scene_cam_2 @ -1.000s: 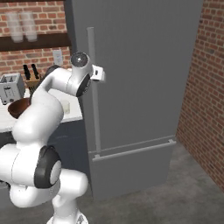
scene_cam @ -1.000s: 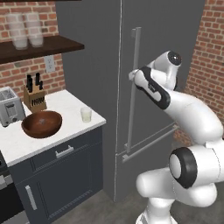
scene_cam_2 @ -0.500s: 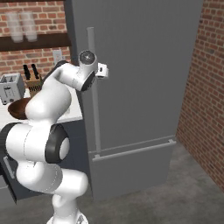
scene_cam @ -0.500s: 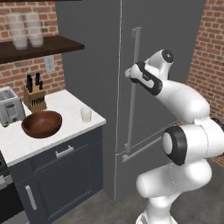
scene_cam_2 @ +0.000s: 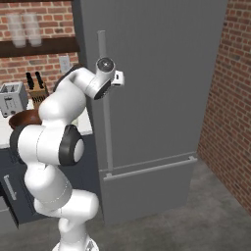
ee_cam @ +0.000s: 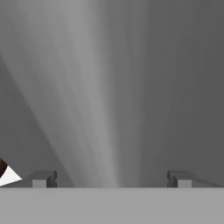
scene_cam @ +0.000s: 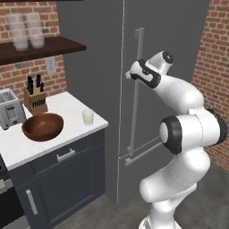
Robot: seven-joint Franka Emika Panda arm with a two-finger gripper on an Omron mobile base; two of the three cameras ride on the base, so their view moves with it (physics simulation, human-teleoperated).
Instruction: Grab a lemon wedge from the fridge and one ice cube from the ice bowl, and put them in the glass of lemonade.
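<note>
The dark grey fridge (scene_cam: 98, 67) (scene_cam_2: 162, 88) stands with its door closed, so the lemon wedge is hidden. My gripper (scene_cam: 129, 74) (scene_cam_2: 120, 78) is open at the upper part of the long vertical handle (scene_cam: 137, 94) (scene_cam_2: 104, 117). In the hand view the pale handle (ee_cam: 98, 100) runs up between my fingertips (ee_cam: 43, 178), very close to my gripper (ee_cam: 111, 179). The brown ice bowl (scene_cam: 43, 126) (scene_cam_2: 23, 118) sits on the white counter (scene_cam: 67, 105). The ice cube is too small to make out. The glass of lemonade (scene_cam: 88, 117) stands right of the bowl.
A toaster (scene_cam: 11, 113) (scene_cam_2: 12, 98) and a knife block (scene_cam: 35, 99) (scene_cam_2: 34, 86) stand at the back of the counter. Frosted jars (scene_cam: 26, 30) line the wooden shelf above. A brick wall (scene_cam_2: 228, 98) flanks the fridge on the right.
My hand has moved a little up and in toward the fridge handle, and the arm's elbow has risen. The jaws have stayed open. The fridge door is unmoved.
</note>
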